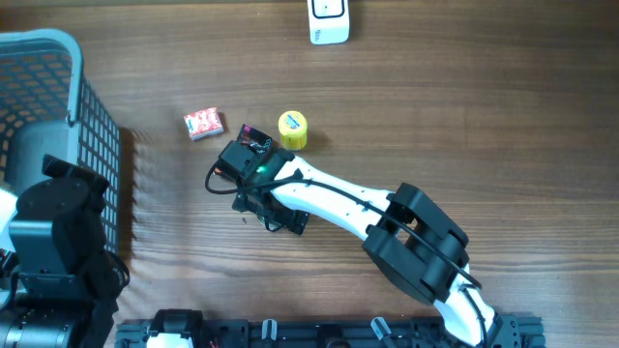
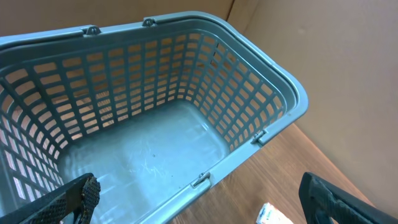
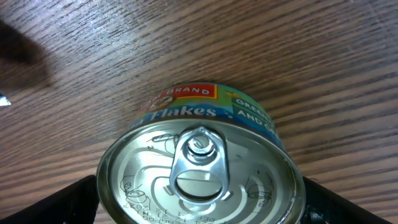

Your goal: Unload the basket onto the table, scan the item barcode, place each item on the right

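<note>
The brown wood-grain table (image 1: pixel 464 116) fills the overhead view and runs under both pincers. In the left wrist view a plain tan panel (image 2: pixel 336 50) rises behind it, past the left pincer. The grey-blue lattice basket (image 2: pixel 273 81) sits directly below and ahead of the left pincer (image 2: pixel 199 205), well to the left of the right one. The left pincer hangs released, its black fingers (image 2: pixel 74 199) wide apart with nothing between them.

The right pincer (image 3: pixel 199 205) is also released. Its jaws are spread to either side of the can (image 3: pixel 199 168) and do not clench it. I cannot tell whether they touch its rim. The can stands upright on the wood between the fingers, ring-pull lid up, with "Flakes" readable on the label. The arm hides it from overhead.

A white device (image 1: pixel 329 19) lies far ahead of the right pincer, at the table's far edge. A yellow round item (image 1: pixel 292 130) sits just ahead to its right, and a small red packet (image 1: pixel 204 124) just ahead to its left.
</note>
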You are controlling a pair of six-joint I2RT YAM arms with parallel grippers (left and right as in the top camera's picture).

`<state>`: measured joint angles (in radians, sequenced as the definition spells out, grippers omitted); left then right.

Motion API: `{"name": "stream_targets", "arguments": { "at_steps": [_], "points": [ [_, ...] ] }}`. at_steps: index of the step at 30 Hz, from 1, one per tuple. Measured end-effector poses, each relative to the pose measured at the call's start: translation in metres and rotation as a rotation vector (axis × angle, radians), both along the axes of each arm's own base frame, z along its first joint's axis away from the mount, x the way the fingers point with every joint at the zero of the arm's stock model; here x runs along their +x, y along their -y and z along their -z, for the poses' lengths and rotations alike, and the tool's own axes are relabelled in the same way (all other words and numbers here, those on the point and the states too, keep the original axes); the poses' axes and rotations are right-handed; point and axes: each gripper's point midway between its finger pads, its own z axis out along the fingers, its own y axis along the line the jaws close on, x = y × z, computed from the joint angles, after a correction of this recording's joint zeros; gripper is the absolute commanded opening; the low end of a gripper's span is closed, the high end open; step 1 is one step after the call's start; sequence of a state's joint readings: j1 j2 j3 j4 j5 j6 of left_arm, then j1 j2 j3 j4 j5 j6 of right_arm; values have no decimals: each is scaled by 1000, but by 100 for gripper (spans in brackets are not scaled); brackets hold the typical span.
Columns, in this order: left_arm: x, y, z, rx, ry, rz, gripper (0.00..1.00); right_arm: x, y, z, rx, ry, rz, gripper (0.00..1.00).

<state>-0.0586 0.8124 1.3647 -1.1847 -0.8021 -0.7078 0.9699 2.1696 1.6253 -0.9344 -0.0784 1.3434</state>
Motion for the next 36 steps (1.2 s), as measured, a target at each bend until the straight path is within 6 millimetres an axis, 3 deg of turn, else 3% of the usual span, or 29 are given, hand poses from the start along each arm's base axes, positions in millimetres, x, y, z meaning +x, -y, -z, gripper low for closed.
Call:
{"name": "stream_targets", "arguments": {
  "at_steps": [11, 18, 24, 36],
  "points": [
    [0, 1, 1, -5, -5, 7, 100, 1, 0, 1, -2, -5, 74, 100],
    [1, 2, 2, -9, -9, 13, 100, 1, 1, 13, -22, -15, 104, 100],
    [0, 2, 3, -9, -12, 13, 100, 4, 4, 13, -27, -20, 124, 77],
    [0, 2, 3, -9, -12, 13, 100, 2, 8, 13, -32, -32, 46, 70]
  ]
}}
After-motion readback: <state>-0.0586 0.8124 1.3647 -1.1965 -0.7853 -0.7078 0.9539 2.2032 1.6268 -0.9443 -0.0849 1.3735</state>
